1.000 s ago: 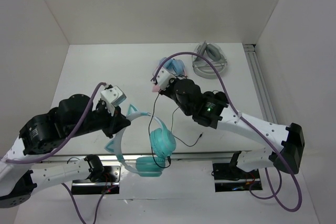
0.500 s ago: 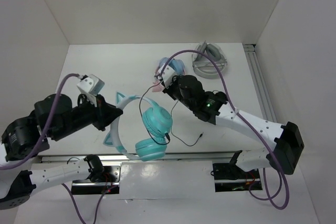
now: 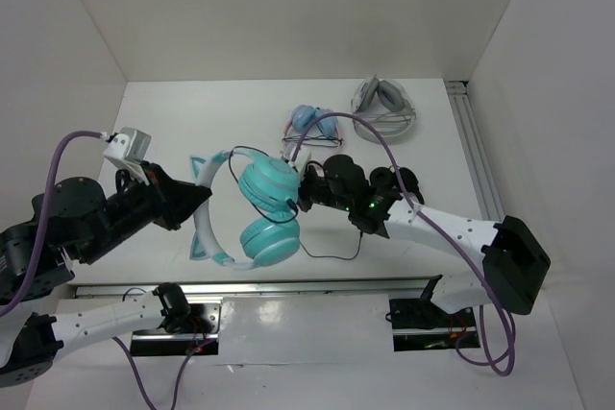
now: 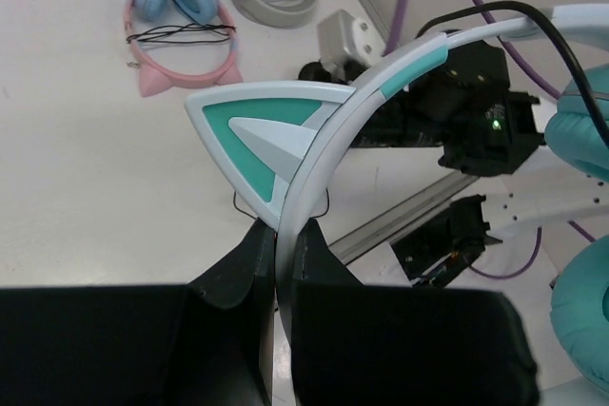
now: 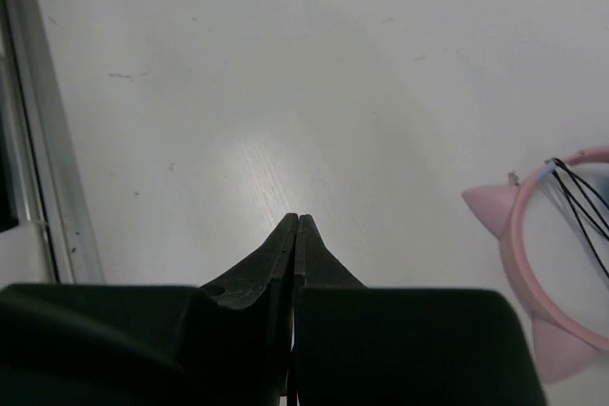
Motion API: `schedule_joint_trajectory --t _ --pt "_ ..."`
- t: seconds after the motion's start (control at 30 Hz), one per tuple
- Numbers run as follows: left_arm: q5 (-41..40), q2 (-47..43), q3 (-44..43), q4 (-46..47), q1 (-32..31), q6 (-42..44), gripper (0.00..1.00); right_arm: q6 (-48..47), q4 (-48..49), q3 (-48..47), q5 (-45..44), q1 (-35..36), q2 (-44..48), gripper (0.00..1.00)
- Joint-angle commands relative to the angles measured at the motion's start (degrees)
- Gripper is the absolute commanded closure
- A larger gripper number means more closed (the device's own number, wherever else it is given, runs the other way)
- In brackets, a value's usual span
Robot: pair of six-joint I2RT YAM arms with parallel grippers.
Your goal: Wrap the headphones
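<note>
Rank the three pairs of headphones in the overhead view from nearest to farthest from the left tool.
1. The teal headphones: their headband is clamped in the left tool, at the table's left-centre.
2. The pink-banded headphones: farther back, near the middle.
3. The grey headphones: back right, farthest.

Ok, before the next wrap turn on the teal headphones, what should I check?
1. Headband clamp: left gripper shut on the headphones band: ok.
2. Second arm: right gripper shut: ok.
3. Its pinch on the cable: cannot tell.
4. Winding finished: not ok, a cable tail lies loose on the table.
5. Clutter: pink headphones lie apart from the work: ok.
</note>
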State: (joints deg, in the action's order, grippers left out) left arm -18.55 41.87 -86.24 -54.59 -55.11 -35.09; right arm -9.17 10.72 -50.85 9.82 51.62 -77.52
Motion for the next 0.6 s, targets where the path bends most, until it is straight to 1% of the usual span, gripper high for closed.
schedule_joint_trajectory --t 0.0,0.03,0.13,0.23,0.27,0.43,0.57 --pt "-7.6 -0.6 -1.0 4.2 -0.3 -7.6 1.00 4.6 11.4 1.8 8.5 1.1 0.0 0.98" --pt "-8.9 -0.6 -1.6 4.2 -0.3 -8.3 1.00 5.7 12.8 2.6 9.1 1.7 0.0 0.98" --pt "-15.9 0.5 -2.3 1.9 -0.3 -12.8 1.00 7.1 17.9 6.5 9.1 2.3 0.0 0.98" --pt "-19.3 1.6 -4.5 1.0 -0.3 -15.3 1.00 9.1 22.3 8.7 9.1 2.3 -0.7 0.98" --pt "-20.6 1.6 -5.0 1.0 -0.3 -16.2 1.00 9.8 22.8 9.3 10.4 2.3 -0.7 0.96" --pt "-22.6 3.9 -7.0 1.0 -0.3 -18.3 1.00 11.9 28.0 10.3 12.5 2.3 -3.0 0.96" --pt "-25.9 5.9 -8.3 0.2 -0.3 -20.3 1.00 14.1 31.9 10.9 15.4 2.9 -5.2 0.97"
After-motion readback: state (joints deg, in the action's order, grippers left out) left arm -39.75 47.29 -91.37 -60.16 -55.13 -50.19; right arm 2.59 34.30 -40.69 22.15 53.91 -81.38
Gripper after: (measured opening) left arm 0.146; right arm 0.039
